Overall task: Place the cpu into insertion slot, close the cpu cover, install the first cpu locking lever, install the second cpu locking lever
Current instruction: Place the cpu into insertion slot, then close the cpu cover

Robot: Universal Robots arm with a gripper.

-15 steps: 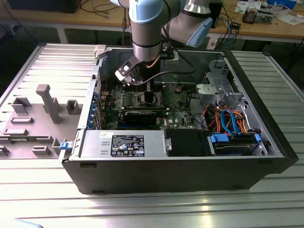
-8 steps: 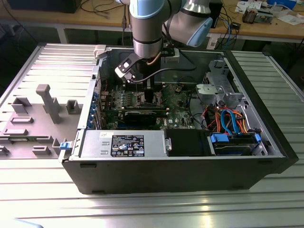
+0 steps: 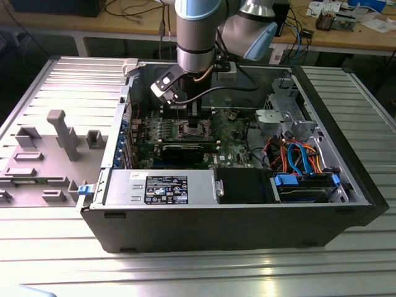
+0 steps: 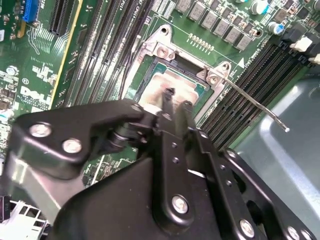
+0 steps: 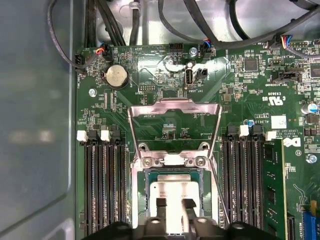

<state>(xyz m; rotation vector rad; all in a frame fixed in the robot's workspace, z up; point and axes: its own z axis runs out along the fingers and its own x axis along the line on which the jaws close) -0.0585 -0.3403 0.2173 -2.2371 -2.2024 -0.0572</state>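
Note:
The cpu (image 5: 172, 192) lies flat in the insertion slot (image 5: 145, 200) on the green motherboard; its silver top also shows in the second wrist view (image 4: 186, 86). The cpu cover (image 5: 175, 104) stands swung up off the slot, hinged at its far edge. One thin locking lever (image 4: 255, 105) sticks out free beside the slot, seen as a wire (image 5: 218, 192) in the first wrist view. My gripper (image 5: 175, 204) (image 4: 176, 99) hovers right over the middle of the cpu, fingertips nearly together, nothing between them. In the exterior view it (image 3: 193, 120) reaches down into the case.
The motherboard sits inside an open computer case (image 3: 235, 216) lying on its side. Black memory slots (image 5: 102, 185) (image 5: 245, 180) flank the socket. Cables (image 3: 297, 154) and a drive bay fill the exterior view's right. A grey fixture (image 3: 62, 133) lies on the table at its left.

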